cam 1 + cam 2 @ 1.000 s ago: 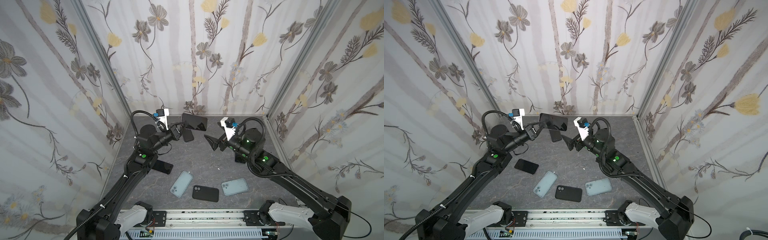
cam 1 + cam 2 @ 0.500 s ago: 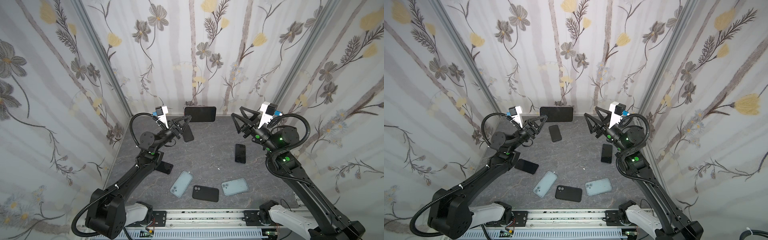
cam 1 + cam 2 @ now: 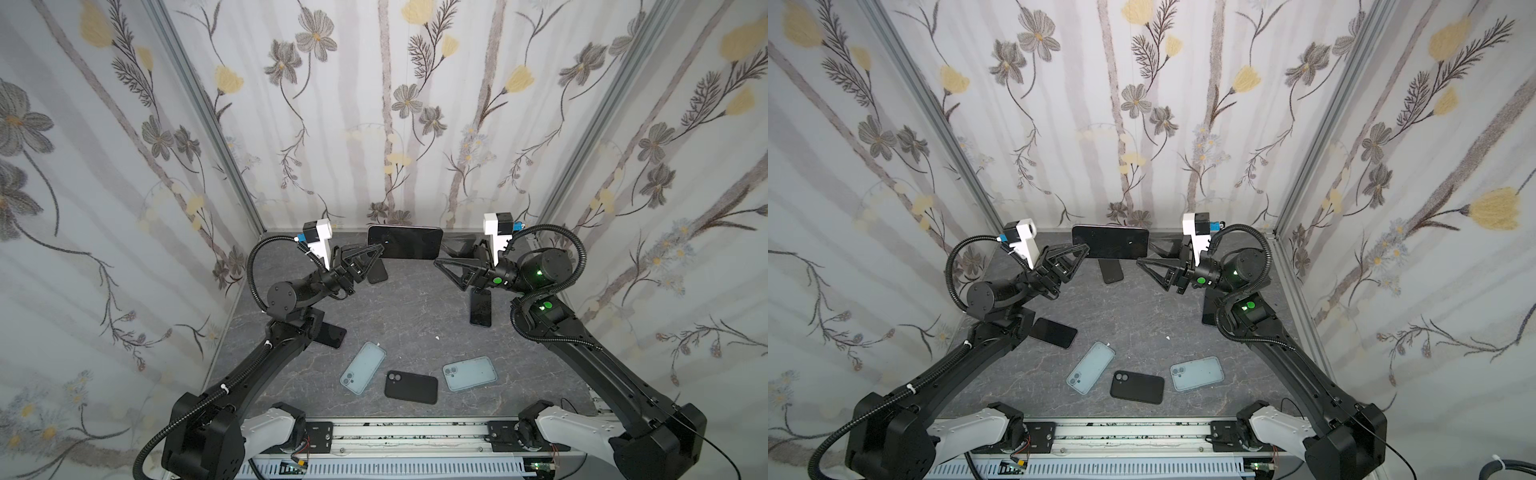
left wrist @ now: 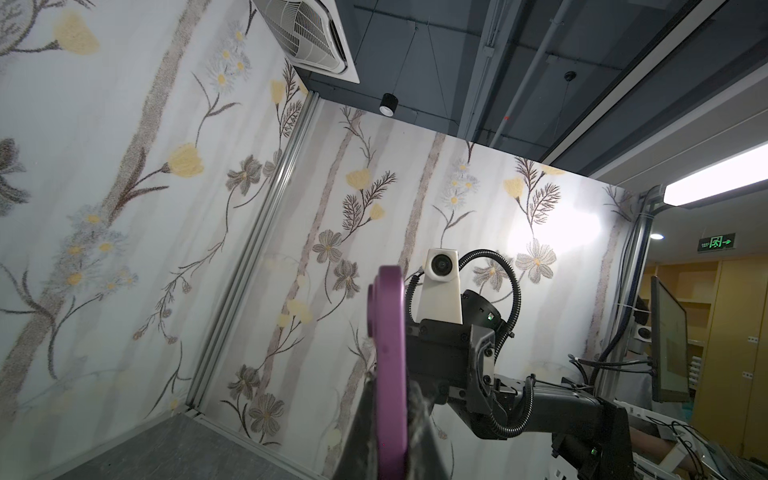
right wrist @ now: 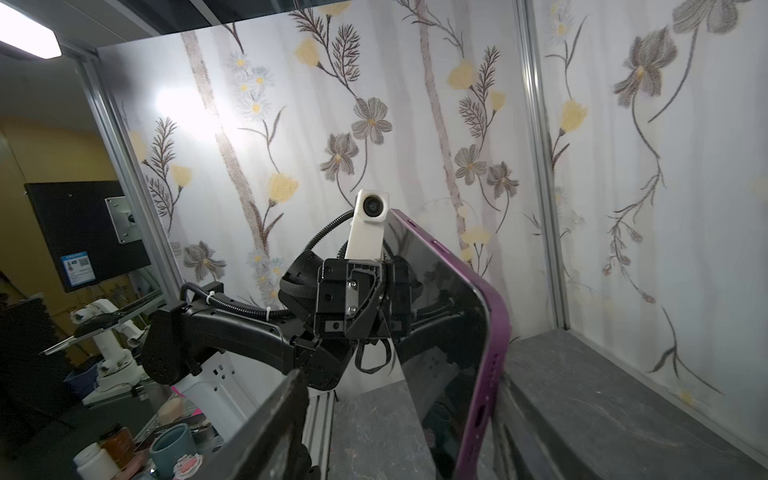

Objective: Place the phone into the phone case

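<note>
Now: left gripper [image 3: 374, 254] clamped tight on one end of the purple phone [image 3: 405, 247], held level in the air. Right gripper [image 3: 442, 262] sits at its far end, jaws apart and gripping nothing. I judge this a regrasp. Next I must close the right gripper squarely, then carry the phone down to the black case [image 3: 410, 387] on the desk [image 3: 407, 316] below.

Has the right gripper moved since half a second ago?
Yes. In both top views the right gripper has swung left, away from the right corner post, to the held phone.
</note>
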`<action>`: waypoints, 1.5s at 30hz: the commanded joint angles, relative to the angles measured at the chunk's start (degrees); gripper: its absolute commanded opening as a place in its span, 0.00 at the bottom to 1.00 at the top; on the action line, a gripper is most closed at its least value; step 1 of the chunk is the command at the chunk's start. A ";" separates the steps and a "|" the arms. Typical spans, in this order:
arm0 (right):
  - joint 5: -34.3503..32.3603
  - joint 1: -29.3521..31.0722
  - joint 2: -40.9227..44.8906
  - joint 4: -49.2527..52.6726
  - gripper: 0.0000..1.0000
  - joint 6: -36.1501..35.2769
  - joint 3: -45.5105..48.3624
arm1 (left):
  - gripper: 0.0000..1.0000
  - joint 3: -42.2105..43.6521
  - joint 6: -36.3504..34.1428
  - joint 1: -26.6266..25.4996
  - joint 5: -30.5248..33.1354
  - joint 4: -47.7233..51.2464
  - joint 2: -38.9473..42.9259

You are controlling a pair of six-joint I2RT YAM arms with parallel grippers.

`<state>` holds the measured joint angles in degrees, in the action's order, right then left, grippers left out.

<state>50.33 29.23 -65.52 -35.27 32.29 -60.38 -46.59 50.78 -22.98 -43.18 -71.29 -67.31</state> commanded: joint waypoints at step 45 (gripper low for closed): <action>-2.61 4.34 0.37 3.81 0.00 -2.32 -3.69 | 0.00 0.53 -3.36 -1.45 -0.13 -1.09 0.73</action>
<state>47.77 33.30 -65.34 -30.17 31.44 -63.96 -46.09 50.50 -24.45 -45.56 -75.20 -66.76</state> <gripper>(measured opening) 0.084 0.070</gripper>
